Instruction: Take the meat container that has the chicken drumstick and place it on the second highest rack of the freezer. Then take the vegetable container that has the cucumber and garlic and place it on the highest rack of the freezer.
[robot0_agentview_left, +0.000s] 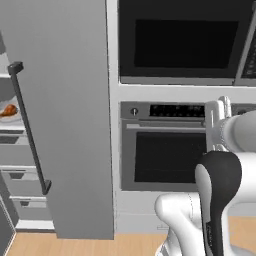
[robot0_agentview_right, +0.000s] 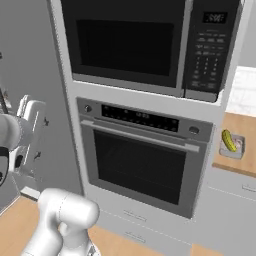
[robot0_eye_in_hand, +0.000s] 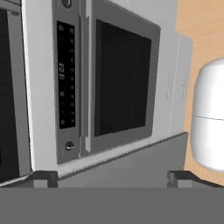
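Sitting on rack: drumstick (robot0_agentview_left: 7, 110), orange-brown, in a pale container (robot0_agentview_left: 11, 118) at the far left of the left base view, inside the open freezer, on a shelf above three grey drawers (robot0_agentview_left: 15, 176).
Freezer door: door (robot0_agentview_left: 65, 115) swung open, a broad grey slab with a long dark bar handle (robot0_agentview_left: 30, 131) down its near edge; it stands between the rack and the oven.
Cucumber: cucumber (robot0_agentview_right: 229, 140), yellow-green, lying in a small grey container (robot0_agentview_right: 232, 146) on the wooden counter (robot0_agentview_right: 239, 150) at the right of the right base view, well apart from the freezer; garlic too small to tell.
Oven: wall oven (robot0_agentview_right: 140, 155) with dark glass, a bar handle and a control strip; microwave (robot0_agentview_right: 145, 40) stacked above it.
Gripper: gripper (robot0_eye_in_hand: 112, 177) open wide, the two dark tips far apart at the bottom of the hand view, nothing between them; rolled view looks at the oven front and the door's edge.
Arm: white hand (robot0_agentview_left: 218, 122) raised in front of the oven.
Floor: wood floor (robot0_agentview_left: 60, 246).
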